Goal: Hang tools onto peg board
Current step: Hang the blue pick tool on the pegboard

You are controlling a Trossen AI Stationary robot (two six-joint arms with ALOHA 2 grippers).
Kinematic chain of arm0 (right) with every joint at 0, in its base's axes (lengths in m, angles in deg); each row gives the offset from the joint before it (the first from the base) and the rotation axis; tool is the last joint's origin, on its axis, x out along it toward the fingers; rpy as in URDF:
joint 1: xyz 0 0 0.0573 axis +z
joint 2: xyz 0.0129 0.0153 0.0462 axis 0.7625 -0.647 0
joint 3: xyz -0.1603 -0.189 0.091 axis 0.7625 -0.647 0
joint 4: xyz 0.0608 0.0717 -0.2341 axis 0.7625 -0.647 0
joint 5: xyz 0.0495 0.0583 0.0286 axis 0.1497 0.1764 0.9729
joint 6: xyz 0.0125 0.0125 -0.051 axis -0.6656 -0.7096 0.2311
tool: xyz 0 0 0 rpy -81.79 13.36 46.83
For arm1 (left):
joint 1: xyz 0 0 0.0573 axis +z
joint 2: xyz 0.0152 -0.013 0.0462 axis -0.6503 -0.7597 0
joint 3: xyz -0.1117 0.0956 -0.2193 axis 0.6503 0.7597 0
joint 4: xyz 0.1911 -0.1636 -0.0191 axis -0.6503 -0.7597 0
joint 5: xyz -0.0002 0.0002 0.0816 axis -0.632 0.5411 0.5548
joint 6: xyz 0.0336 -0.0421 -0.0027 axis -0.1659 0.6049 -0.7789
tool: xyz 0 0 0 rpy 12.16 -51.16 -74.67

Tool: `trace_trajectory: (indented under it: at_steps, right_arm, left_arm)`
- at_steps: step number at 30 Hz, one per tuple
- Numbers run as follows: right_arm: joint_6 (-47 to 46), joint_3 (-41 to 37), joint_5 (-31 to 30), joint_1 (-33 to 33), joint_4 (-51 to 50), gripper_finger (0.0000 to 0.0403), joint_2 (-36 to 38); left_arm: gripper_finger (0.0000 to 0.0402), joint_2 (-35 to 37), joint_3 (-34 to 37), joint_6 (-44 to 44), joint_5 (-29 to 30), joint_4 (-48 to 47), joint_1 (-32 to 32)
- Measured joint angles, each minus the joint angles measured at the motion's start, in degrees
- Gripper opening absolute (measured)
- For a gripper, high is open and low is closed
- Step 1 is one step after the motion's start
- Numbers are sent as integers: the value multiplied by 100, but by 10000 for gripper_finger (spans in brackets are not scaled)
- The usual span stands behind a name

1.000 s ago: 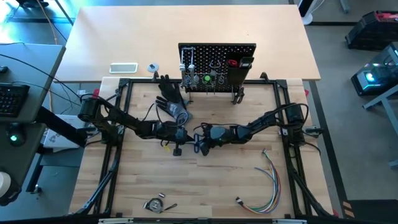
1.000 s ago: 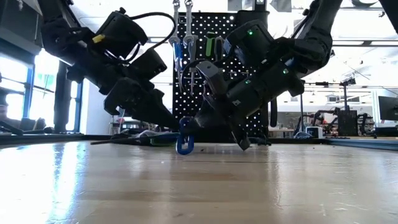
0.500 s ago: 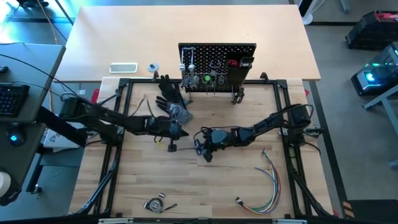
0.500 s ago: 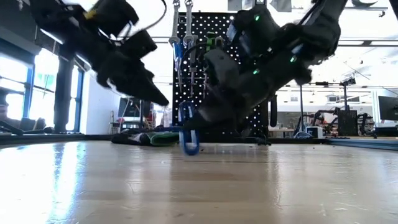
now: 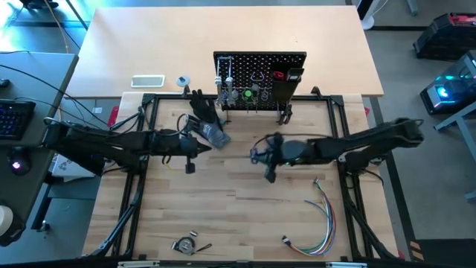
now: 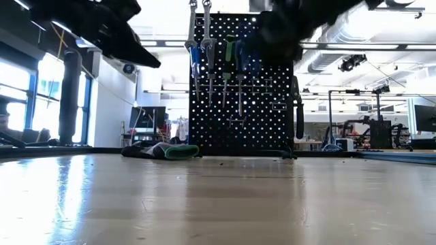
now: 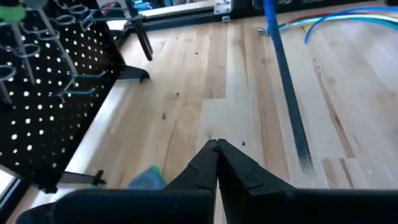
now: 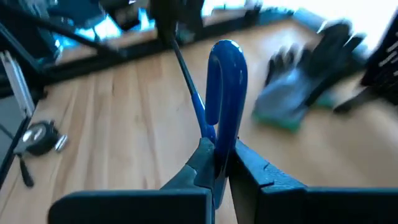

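The right claw (image 8: 214, 163) is closed on the blue-handled hex key (image 8: 225, 93); in the right wrist view the blue loop of the handle stands up from between the 2 fingers, and a thin dark shaft runs from it away from the camera. In the high view the right claw (image 5: 269, 158) is above the middle of the worktop (image 5: 223, 216), in front of the peg board (image 5: 260, 74) and apart from it. The left claw (image 7: 217, 163) is fully closed with its 2 fingertips pressed together and nothing between them. In the high view the left claw (image 5: 192, 149) is to the left of the right claw, just beside the black glove (image 5: 204, 119) that lies on the worktop in front of the peg board. The peg board stands upright at the far edge of the worktop and carries several tools on its hooks; the low view shows silver wrenches (image 6: 199, 30) and a green-handled tool (image 6: 230, 51) hanging on the panel. A bundle of coloured wires (image 5: 323, 212) lies near the front right of the worktop, and a small tape measure (image 5: 184, 244) lies near the front edge.
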Motion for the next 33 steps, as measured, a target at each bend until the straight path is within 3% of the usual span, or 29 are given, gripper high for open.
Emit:
trace_trajectory:
  at_steps: [8,14,21,33]
  right_arm:
    - [1076,4,-878,-8,-478,14,1932]
    - [1850,188,-1248,-12,-754,14,2767]
    - [2657,1514,-1660,-12,-1996,14,2645]
    - [3445,4247,-2237,-12,-4010,14,1714]
  left_arm:
    - [0,125,0,393,-129,-671,-157]
    - [0,-28,2,653,-133,-946,-439]
    - [0,-288,2,709,-133,-801,-574]
    - [0,-878,7,715,-299,-417,-573]
